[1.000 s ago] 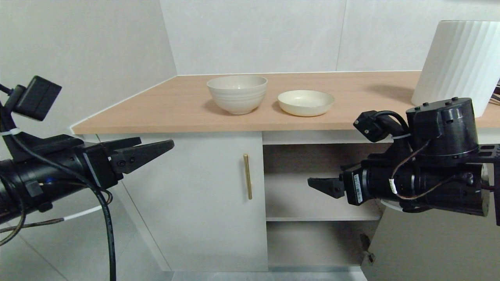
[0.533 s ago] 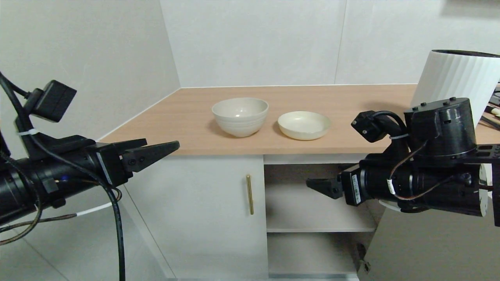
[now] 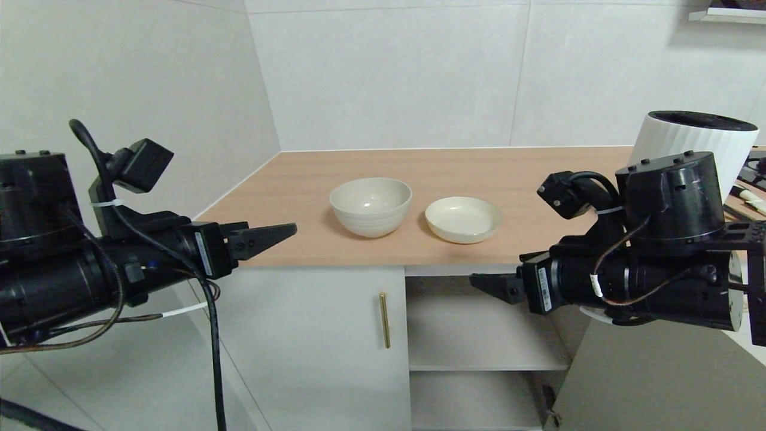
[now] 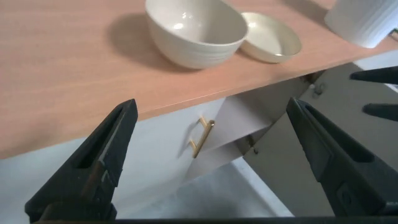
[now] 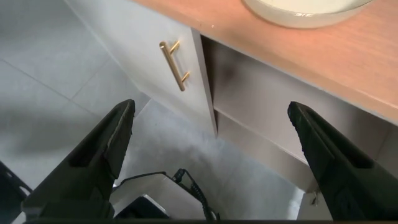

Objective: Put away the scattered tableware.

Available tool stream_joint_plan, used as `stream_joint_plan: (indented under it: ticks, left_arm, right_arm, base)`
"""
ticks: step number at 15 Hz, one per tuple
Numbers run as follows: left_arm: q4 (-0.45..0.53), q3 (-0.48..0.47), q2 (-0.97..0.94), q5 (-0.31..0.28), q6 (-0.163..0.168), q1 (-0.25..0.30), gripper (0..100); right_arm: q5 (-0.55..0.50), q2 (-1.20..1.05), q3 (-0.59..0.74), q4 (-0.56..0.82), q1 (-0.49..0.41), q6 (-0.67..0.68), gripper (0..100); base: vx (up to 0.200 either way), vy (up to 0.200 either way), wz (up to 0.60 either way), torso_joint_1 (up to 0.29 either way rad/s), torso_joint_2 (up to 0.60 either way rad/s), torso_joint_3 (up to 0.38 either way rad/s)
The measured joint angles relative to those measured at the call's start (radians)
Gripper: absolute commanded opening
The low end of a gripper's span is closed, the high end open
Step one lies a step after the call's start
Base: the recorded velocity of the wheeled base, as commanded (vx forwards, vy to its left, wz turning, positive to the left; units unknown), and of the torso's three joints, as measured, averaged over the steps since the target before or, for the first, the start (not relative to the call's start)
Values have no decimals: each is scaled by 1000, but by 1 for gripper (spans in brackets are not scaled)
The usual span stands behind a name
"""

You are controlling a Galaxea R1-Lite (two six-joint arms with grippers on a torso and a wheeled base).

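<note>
A deep cream bowl (image 3: 370,206) and a shallow cream dish (image 3: 462,219) stand side by side on the wooden counter (image 3: 287,197). My left gripper (image 3: 272,235) hovers open and empty at counter-edge height, left of the bowl. In the left wrist view its fingers (image 4: 106,162) are spread wide, with the bowl (image 4: 196,31) and dish (image 4: 270,40) beyond them. My right gripper (image 3: 488,284) is open and empty just below the counter, in front of the open cabinet compartment (image 3: 485,335). In the right wrist view the dish (image 5: 305,11) sits above the gripper (image 5: 211,112).
Under the counter, the left cabinet door is closed and has a brass handle (image 3: 383,320). The right compartment stands open with a shelf inside. A tall white ribbed container (image 3: 694,149) stands on the counter's right end. Tiled walls close off the back and left.
The whole head view has shifted as the camera rose, so the counter sits lower in the picture. The right gripper has stayed in place, and the left one is a little lower. The left one has edged toward the bowl.
</note>
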Motion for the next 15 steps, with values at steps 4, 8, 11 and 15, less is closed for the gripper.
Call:
stream_joint_plan:
  ticks: [4, 8, 11, 15]
  left_arm:
    - [1, -48, 48, 6, -157, 0, 100]
    - [6, -102, 96, 7, -241, -7, 100]
    - [6, -129, 152, 24, -263, -31, 100]
    - [112, -198, 184, 29, -376, -49, 100]
  right_arm:
    - [-1, 11, 0, -34, -4, 2, 100]
    - [-38, 56, -79, 1, -12, 51, 100]
    - [-116, 111, -247, 147, -16, 223, 100]
    - [-198, 193, -397, 223, -65, 300, 100]
  base:
    - [0, 0, 0, 0, 0, 0]
    - [0, 0, 0, 0, 0, 0]
    - [0, 0, 0, 0, 0, 0]
    - [0, 0, 0, 0, 0, 0]
